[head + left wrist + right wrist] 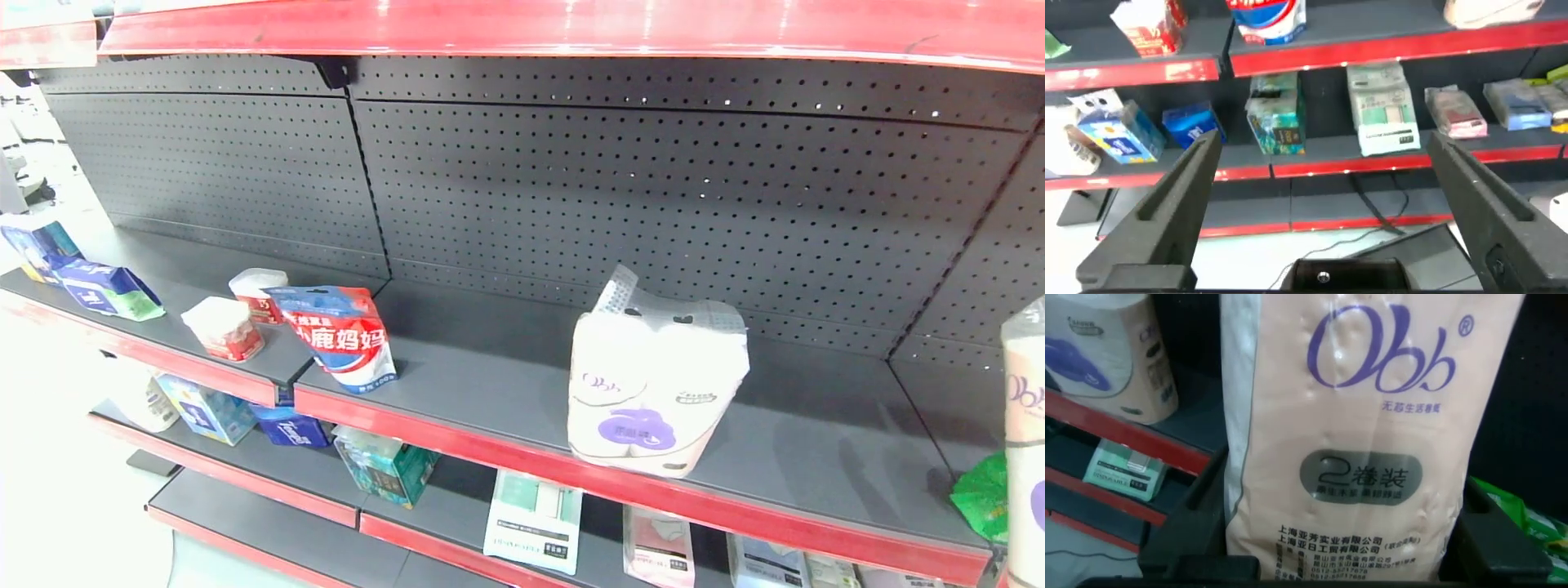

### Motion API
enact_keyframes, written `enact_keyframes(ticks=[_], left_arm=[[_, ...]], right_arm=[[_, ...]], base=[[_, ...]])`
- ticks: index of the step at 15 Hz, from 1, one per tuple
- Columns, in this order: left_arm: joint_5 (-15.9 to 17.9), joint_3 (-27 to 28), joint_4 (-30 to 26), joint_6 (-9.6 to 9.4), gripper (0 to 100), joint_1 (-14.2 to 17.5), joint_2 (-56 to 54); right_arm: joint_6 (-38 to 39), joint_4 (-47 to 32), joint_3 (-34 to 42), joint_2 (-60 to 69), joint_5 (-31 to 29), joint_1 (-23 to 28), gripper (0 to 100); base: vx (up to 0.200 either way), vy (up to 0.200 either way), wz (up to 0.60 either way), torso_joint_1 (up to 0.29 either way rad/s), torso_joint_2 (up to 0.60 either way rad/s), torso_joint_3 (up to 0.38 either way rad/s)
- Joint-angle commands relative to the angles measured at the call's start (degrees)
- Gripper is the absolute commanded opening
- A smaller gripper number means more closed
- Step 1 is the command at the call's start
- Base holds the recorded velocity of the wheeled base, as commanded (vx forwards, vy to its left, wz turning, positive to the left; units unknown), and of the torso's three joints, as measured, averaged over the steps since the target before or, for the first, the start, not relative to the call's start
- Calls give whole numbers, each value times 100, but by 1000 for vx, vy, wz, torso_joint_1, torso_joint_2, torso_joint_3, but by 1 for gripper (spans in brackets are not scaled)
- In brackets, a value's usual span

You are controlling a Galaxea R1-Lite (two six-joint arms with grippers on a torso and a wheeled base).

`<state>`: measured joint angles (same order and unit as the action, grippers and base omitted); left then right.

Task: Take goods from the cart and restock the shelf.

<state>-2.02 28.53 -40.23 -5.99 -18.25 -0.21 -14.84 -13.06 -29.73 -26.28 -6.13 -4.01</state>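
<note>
A tall two-roll paper pack (1364, 433) in cream wrap with purple print sits between the dark fingers (1188, 523) of my right gripper (1343, 523), which is shut on its lower part. The same pack (1024, 433) is held up in front of the middle shelf, at the far right edge of my head view. A wider pack of paper rolls (653, 384) stands at the shelf's front edge, mid-right. My left gripper (1323, 171) is open and holds nothing. It hangs low in front of the lower shelves, and both its fingers (1180, 204) frame them.
A green bag (984, 486) lies beside the held pack. A red and blue pouch (339, 335), small white packs (224, 327) and blue boxes (106, 286) stand at the left. Tissue packs and boxes (1278, 110) line the lower shelves. A red-edged shelf (571, 28) hangs overhead.
</note>
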Motion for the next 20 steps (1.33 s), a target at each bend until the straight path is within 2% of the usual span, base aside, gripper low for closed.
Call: enact_keyframes(ticks=[1,2,4,5,7,9,10,12,13,15,16,17,19,20], left_arm=[[0,-190,156,10,100,-3,21],[-70,-629,832,27,100,-3,21],[-536,-1728,2748,98,100,50,258],[-597,-1912,3065,98,100,50,381],[-808,-1991,3126,150,100,348,601],[-800,-1895,3144,388,100,1139,1155],[-791,-1939,3153,396,100,1298,1190],[-800,-2193,3135,361,100,1368,768],[-782,-2246,3179,449,100,1368,566],[-835,-2352,3724,818,100,1368,566],[-808,-2220,3970,774,100,1368,583],[-729,-1780,3917,686,100,1368,610],[-501,-1191,3548,678,100,1210,618],[-501,-1262,3513,704,100,1192,592]], right_arm=[[16,137,3,-378,297,-3,0],[16,242,-6,-589,481,-3,0],[16,682,38,-1037,657,6,0],[16,805,38,-1160,666,6,0],[7,980,82,-1336,666,6,0],[-19,989,205,-1336,666,6,0],[-19,989,231,-1318,666,6,0],[-19,989,284,-1265,666,6,0],[-2,989,284,-1248,666,6,0],[-11,989,310,-1221,657,6,0],[-19,989,345,-1195,657,6,0],[-11,989,363,-1169,657,6,0],[-2,980,433,-1089,657,23,0],[-2,989,468,-1063,657,23,0]], base=[[0,0,0,0,0,0],[0,0,0,0,0,0],[0,0,0,0,0,0],[0,0,0,0,0,0],[0,0,0,0,0,0],[0,0,0,0,0,0],[0,0,0,0,0,0],[0,0,0,0,0,0],[0,0,0,0,0,0],[0,0,0,0,0,0],[0,0,0,0,0,0],[0,0,0,0,0,0],[0,0,0,0,0,0],[0,0,0,0,0,0]])
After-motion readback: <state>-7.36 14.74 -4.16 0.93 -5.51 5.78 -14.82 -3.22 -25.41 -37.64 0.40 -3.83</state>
